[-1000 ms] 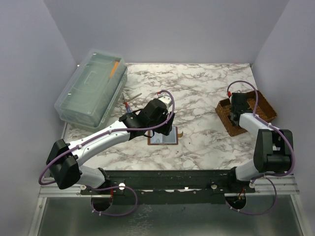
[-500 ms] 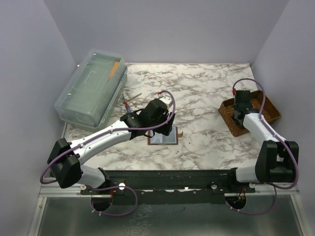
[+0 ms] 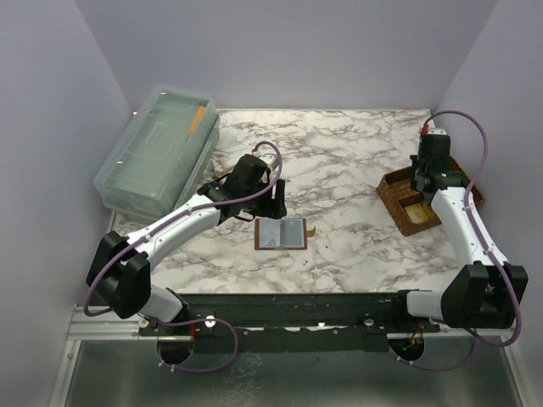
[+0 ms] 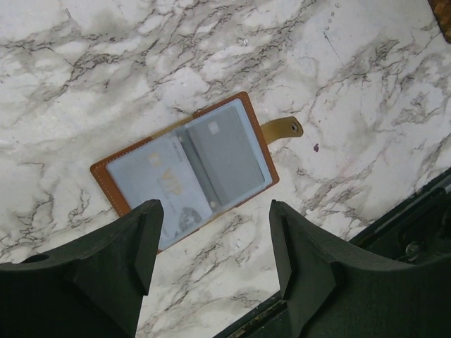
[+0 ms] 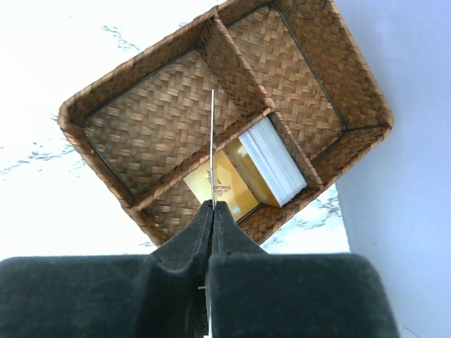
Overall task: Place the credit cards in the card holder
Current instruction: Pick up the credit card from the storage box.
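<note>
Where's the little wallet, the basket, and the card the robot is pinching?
card holder (image 4: 190, 169): left wrist view, on its open grey-blue inside.
basket (image 5: 232, 67): right wrist view, on the woven divider wall.
card (image 5: 213, 144): right wrist view, on its thin edge, seen end-on.

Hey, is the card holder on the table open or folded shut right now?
Open. The card holder lies spread flat, both inner pockets facing up, its snap tab unfastened and sticking out to the side.
</note>
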Motion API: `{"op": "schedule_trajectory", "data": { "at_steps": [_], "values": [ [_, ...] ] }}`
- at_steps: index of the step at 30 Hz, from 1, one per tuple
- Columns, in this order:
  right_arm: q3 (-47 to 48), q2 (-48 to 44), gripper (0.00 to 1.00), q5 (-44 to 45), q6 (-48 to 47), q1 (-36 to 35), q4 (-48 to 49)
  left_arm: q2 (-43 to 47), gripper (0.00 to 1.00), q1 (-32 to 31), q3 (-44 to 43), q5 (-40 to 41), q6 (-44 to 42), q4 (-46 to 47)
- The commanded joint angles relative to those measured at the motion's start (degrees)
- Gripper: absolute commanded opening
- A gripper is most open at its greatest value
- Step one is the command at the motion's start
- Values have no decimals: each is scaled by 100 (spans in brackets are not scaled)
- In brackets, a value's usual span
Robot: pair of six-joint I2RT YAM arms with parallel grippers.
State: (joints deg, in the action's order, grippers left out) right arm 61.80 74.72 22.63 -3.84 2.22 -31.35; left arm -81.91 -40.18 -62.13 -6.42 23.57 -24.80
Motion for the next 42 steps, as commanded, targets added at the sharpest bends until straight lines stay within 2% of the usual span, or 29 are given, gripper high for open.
{"op": "schedule_trajectory", "data": {
  "at_steps": [1, 3, 5, 8, 10, 12, 16, 21, 25, 27, 33, 39, 42],
  "values": [
    [-24, -149, 0, -362, 632, 24, -190, -149, 68, 257, 160, -998, 231, 366],
    [33, -143, 0, -623, 886, 20, -276, -226, 68, 362, 197, -1341, 256, 507],
    [200, -70, 0, -1345, 1224, 17, -481, -344, 68, 468, 210, -1886, 351, 655],
    [402, 92, 0, -3524, 1565, 16, -754, -482, 68, 581, 253, -2632, 692, 1025],
    [147, 41, 0, -5108, 1922, 3, -408, -569, 68, 602, 210, -3038, 999, 1271],
    [-513, -277, 0, -6322, 2526, -72, 599, -650, 68, 608, 134, -3375, 1294, 1508],
    [-2015, -586, 0, -7386, 4298, -513, 3753, -681, 68, 645, 78, -3569, 1927, 1943],
    [-2989, -550, 0, -7452, 5696, -1119, 6263, -495, 68, 786, 424, -3852, 2871, 3022],
    [-3346, -335, 0, -7539, 6479, -1396, 7635, -301, 65, 923, 759, -3817, 3390, 3585],
    [-3371, -324, 0, -7521, 6616, -1453, 7838, -160, 65, 994, 921, -3816, 3613, 3863],
    [-3245, -130, 0, -7713, 6790, -1652, 8173, -95, 59, 1012, 893, -3859, 3698, 3934],
    [-3367, -3, 0, -7835, 6919, -1832, 8526, -11, 49, 1013, 895, -3976, 3741, 4123],
    [-3492, 62, 0, -7822, 7026, -1872, 8830, 12, 39, 1006, 899, -4029, 3708, 4152]
  ]
}}
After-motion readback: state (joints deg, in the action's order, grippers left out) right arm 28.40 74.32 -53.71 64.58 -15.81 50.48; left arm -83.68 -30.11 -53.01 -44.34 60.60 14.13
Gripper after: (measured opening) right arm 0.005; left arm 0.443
